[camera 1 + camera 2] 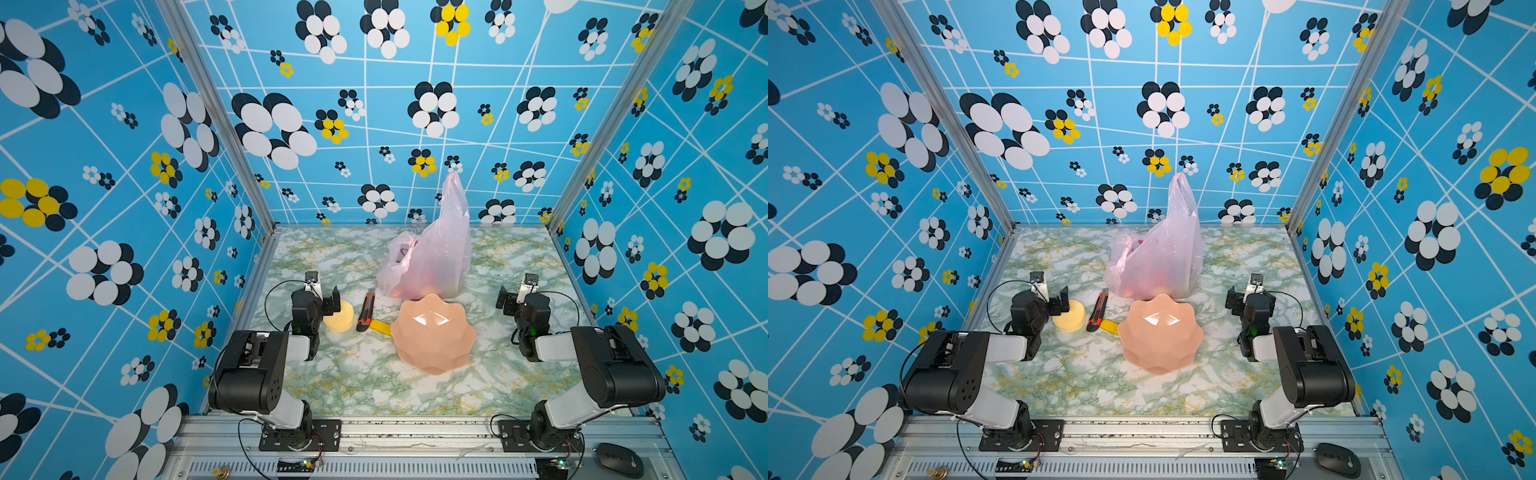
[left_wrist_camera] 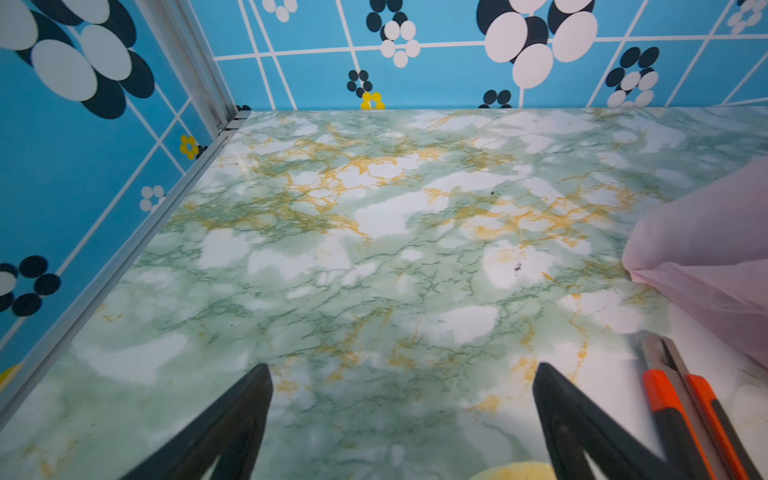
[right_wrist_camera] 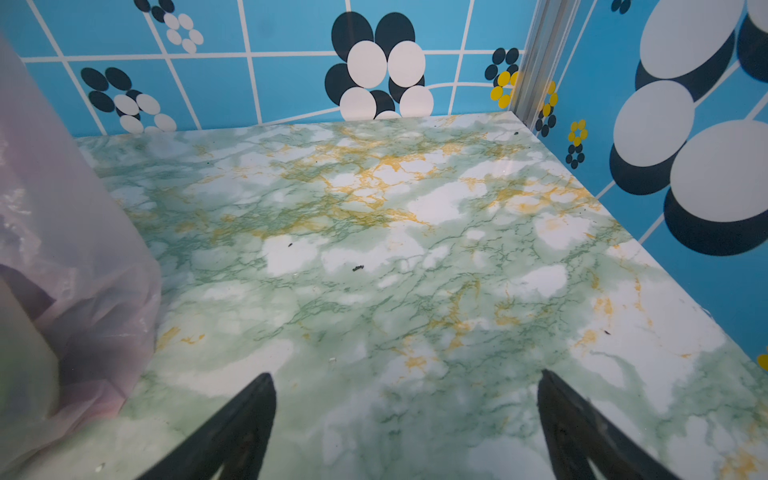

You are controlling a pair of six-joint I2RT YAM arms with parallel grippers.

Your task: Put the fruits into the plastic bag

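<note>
On the marbled tabletop (image 1: 357, 374) the bag (image 1: 436, 249) stands at the back, with fruits (image 1: 428, 286) showing dimly through its base. Our left hand (image 2: 402, 367) and right hand (image 3: 405, 374) gape empty on either side. The job looks done to us, and any move should swing wide of the bag lest it topple.

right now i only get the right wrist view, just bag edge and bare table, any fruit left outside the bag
Observer: None that I can see. In both top views no loose fruit lies on the table, and coloured fruits show through the bottom of the plastic bag.
Operator: ok is the left pincer holding anything
Observer: No. The left pincer is open and empty, close by the yellow disc.
</note>
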